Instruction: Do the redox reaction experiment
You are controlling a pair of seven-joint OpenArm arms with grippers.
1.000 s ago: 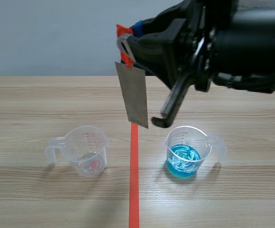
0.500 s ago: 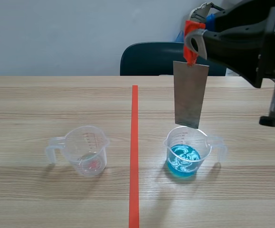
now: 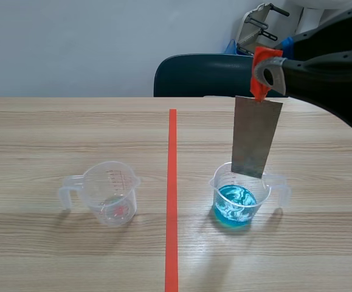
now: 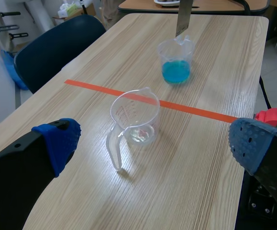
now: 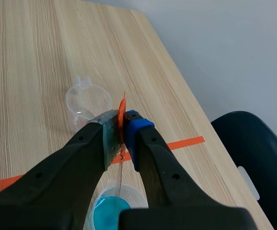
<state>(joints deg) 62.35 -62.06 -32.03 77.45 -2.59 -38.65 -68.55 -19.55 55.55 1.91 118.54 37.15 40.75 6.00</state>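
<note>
A grey metal sheet (image 3: 256,136) with an orange-red tab hangs from my right gripper (image 3: 262,72), which is shut on the tab. Its lower edge sits just above the rim of a clear beaker holding blue liquid (image 3: 235,204), right of the tape line. In the right wrist view the sheet (image 5: 121,143) shows edge-on between the fingers, over the blue beaker (image 5: 110,207). A second clear beaker (image 3: 110,193) with a little pale liquid stands left of the line. My left gripper (image 4: 152,139) is open, off to the left of that beaker (image 4: 134,120) and higher than it; the blue beaker (image 4: 176,61) and sheet (image 4: 183,18) lie beyond.
A dark blue chair (image 3: 212,76) stands behind the table's far edge. The orange-red tape line (image 3: 172,194) runs down the table's middle between the two beakers. Bare wood surrounds both beakers.
My right arm has carried the sheet from above the tape line rightward to over the blue beaker, and lowered it a little toward the rim.
</note>
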